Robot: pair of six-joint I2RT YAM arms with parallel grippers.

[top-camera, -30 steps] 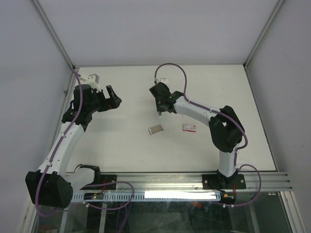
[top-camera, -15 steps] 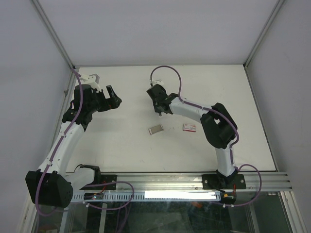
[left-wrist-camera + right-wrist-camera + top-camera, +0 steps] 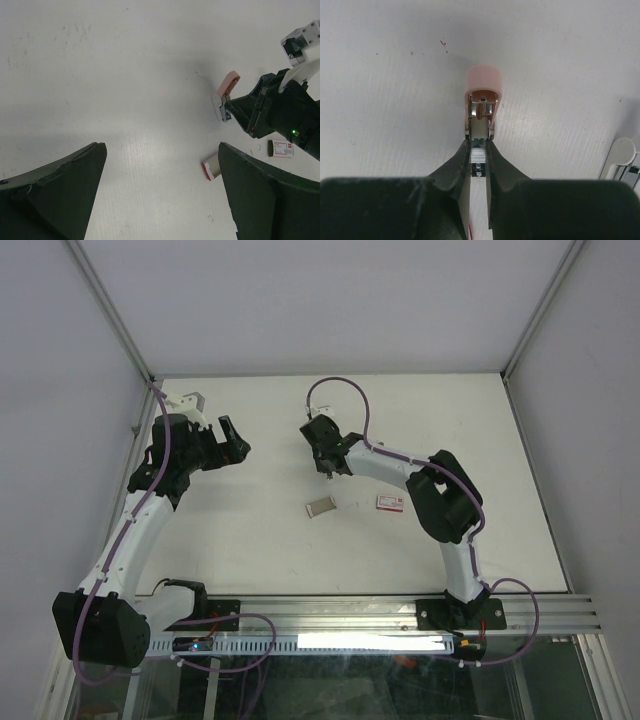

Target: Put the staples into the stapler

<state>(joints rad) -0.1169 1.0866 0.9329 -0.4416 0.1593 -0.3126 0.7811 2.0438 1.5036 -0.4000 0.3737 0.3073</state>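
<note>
Right wrist view: right hand (image 3: pixel 479 146) clamps the stapler (image 3: pixel 483 82) (its rear hidden); left hand (image 3: pixel 161 152) gapes.

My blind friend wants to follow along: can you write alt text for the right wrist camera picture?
The black right gripper is shut on a small pink-and-metal stapler, its rounded pink end pointing away from the camera. A plain white table fills the background.
</note>
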